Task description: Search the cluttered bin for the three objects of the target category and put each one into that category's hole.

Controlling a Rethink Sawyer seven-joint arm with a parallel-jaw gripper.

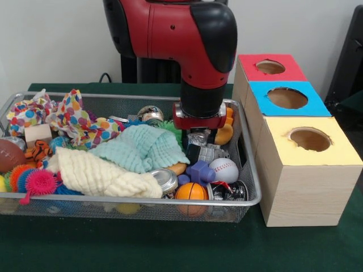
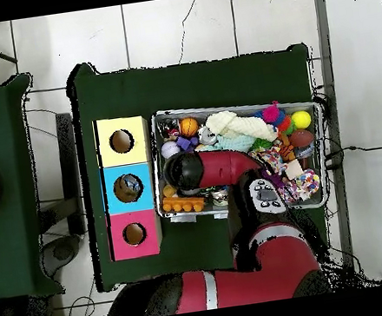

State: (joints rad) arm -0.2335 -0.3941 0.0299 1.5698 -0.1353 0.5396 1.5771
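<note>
The silver wire-mesh bin (image 1: pixel 122 207) stands on the green table, heaped with toys and cloths; from above its far rim (image 2: pixel 223 108) shows. My gripper (image 1: pixel 199 143) reaches down into the bin's right part, under the red and black wrist. A crinkly clear plastic bottle (image 1: pixel 198 137) sits right at the gripper; whether it is held is unclear. In the overhead view the arm (image 2: pixel 218 168) covers the gripper. No other clear bottle shows in the clutter.
Three wooden boxes with holes stand right of the bin: red (image 1: pixel 271 67), blue (image 1: pixel 287 97), yellow (image 1: pixel 309 139). In the bin lie a mint cloth (image 1: pixel 142 148), a cream cloth (image 1: pixel 99 173), a baseball (image 1: pixel 223 169), a small basketball (image 1: pixel 191 191) and metal cans (image 1: pixel 165 180).
</note>
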